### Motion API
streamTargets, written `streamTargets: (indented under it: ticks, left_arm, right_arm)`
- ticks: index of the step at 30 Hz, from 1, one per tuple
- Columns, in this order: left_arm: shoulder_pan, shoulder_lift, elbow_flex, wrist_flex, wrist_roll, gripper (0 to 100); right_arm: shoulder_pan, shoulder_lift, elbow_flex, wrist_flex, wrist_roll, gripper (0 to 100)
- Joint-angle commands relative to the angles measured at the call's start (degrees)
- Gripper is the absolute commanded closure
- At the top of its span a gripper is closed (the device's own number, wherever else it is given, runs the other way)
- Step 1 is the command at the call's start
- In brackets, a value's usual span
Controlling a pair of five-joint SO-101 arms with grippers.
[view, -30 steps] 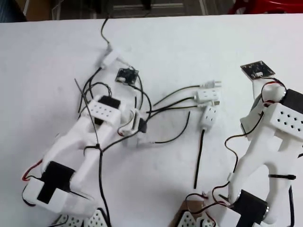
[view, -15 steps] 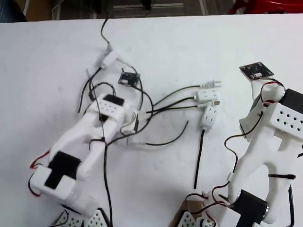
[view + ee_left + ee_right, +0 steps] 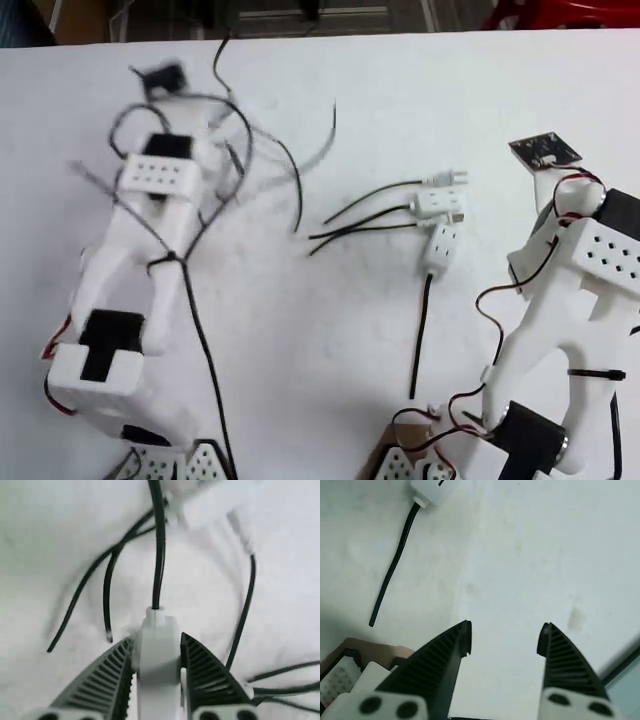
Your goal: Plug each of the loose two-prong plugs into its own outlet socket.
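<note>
White plug (image 3: 157,662) with black cord (image 3: 159,555), pinched tight in left gripper (image 3: 157,639), upper left of high view. Right gripper (image 3: 505,626) wide open, empty; other plugs (image 3: 440,205) centre-right, apart.

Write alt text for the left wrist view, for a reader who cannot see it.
The left gripper is shut on a white connector, and its black cord runs straight away over the white table. More loose black cords lie on the table around it.
</note>
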Motion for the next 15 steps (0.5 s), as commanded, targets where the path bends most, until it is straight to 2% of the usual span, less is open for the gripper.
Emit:
streamTargets:
  ticks: [1,6,15]
  left_arm:
    - [-3.38,-0.48,-13.19,0.09,6.33,98]
    - [-5.93,13.93,-29.27,0.09,8.53,98]
    - [-10.59,47.25,-65.93,3.78,7.03,95]
  right_arm:
    - [0.57,-2.15,-0.35,0.31,0.44,77.9]
    - [0.57,-1.80,-0.18,0.40,0.35,77.9]
    - [0.40,-1.80,-0.09,0.40,0.35,77.9]
